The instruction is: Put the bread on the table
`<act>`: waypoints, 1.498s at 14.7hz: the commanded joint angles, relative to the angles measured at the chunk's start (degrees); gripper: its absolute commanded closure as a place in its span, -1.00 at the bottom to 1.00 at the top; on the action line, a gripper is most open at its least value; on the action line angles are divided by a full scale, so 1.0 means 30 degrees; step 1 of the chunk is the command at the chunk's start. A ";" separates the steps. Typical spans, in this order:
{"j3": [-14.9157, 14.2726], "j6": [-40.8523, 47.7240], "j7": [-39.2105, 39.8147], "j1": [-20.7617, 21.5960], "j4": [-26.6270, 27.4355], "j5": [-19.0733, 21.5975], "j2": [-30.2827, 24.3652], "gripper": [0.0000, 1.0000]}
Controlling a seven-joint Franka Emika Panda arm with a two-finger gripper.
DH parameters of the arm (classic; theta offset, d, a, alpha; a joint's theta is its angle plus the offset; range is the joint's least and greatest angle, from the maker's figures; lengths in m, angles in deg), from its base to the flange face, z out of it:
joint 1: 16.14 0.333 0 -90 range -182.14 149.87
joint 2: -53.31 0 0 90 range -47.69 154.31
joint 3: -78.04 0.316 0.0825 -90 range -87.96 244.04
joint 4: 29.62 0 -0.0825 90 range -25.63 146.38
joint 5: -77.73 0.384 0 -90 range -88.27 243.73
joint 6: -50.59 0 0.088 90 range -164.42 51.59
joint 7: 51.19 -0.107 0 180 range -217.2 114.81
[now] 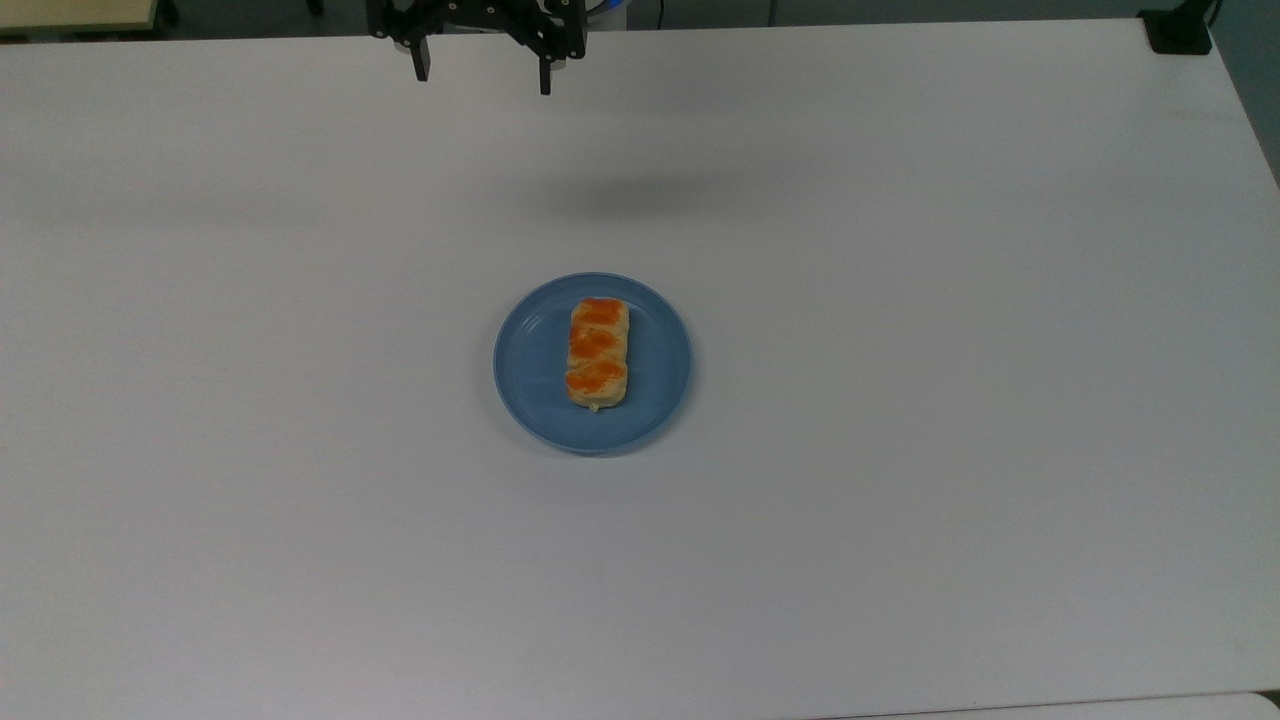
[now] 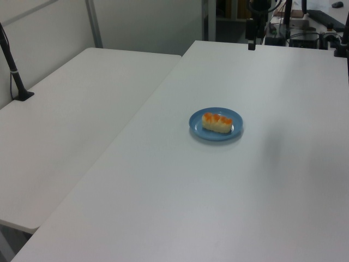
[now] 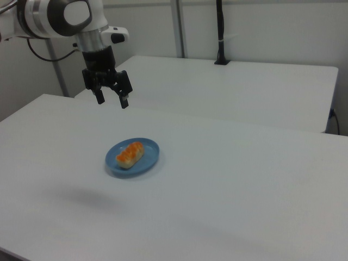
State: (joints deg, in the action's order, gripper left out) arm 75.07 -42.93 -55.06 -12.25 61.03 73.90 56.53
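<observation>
A round blue plate [image 1: 655,400] sits mid-scene; a second white tabletop [image 2: 71,109] stands alongside.

Top view straight down over the table [image 1: 900,500]; left and right views angled from opposite sides, sharing the blue plate [image 2: 194,123].

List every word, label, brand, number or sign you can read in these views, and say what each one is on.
None: there is no readable text in these views.
The bread, the blue plate and the table carry no print or marks.
The gripper and the arm's white link show no lettering that can be made out.
</observation>
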 commanded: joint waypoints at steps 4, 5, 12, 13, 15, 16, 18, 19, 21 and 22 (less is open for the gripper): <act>-0.0034 0.0644 -0.0148 0.0052 0.0279 0.0046 -0.0575 -1.00; -0.0034 0.0644 -0.0148 0.0052 0.0279 0.0075 -0.0546 -1.00; -0.0005 -0.0319 0.0406 0.0110 0.0250 0.0543 -0.0107 -1.00; -0.0005 -0.0497 0.0524 0.0111 0.0221 0.0573 0.0183 -1.00; 0.0053 -0.1399 0.0438 0.0198 0.0191 0.0836 0.0886 -1.00; 0.0199 -0.2103 0.0206 0.0315 0.0220 0.0808 0.1324 -1.00; 0.0200 -0.2402 -0.0029 0.0985 0.0221 0.0779 0.2146 -1.00; 0.0200 -0.2751 -0.0118 0.1251 0.0221 0.0604 0.2555 -1.00; 0.0200 -0.3833 -0.0352 0.1341 0.0250 0.0632 0.3346 -1.00; 0.0200 -0.4389 -0.0557 0.1341 0.0221 0.0632 0.3930 -1.00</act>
State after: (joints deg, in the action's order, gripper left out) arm 75.87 -51.75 -55.13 -8.93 61.42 75.44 64.89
